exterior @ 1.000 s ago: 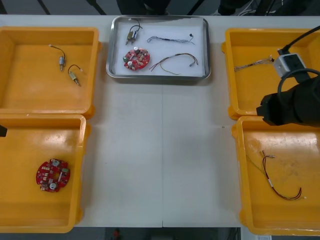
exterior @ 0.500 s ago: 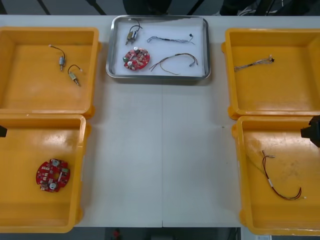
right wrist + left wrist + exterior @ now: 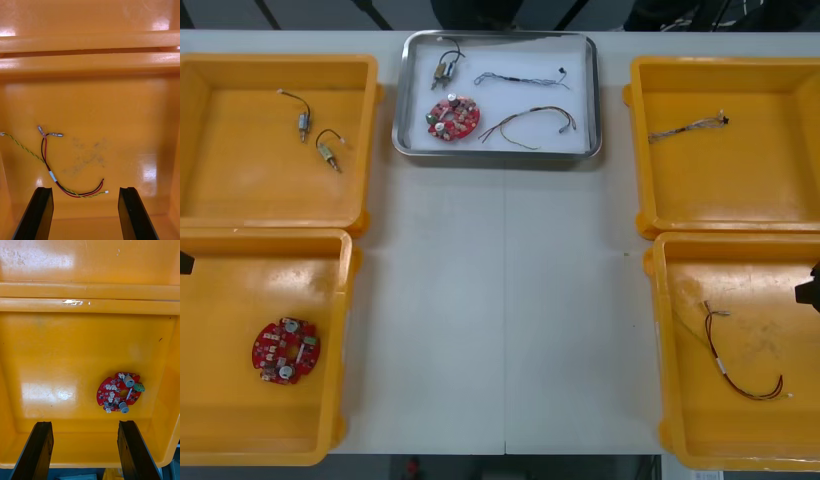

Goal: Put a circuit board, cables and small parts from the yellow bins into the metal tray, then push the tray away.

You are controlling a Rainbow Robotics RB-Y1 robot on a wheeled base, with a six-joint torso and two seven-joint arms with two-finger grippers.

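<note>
Front view places the metal tray [image 3: 578,60] at the table's far edge, holding a circuit board [image 3: 452,117] and cables [image 3: 520,78]. Right gripper [image 3: 84,193], fingers spread, hangs over a red and yellow cable [image 3: 52,175]; left gripper [image 3: 85,427], likewise spread, hangs over a second circuit board [image 3: 120,392].

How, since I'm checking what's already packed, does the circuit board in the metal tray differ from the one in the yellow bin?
The tray board lies on the metal tray's white inside, among cables and a small metal part; the bin board lies alone in the near left yellow bin. The bin board sits just ahead of the open left gripper; no gripper is near the tray board. Both are round, red and flat.
</note>
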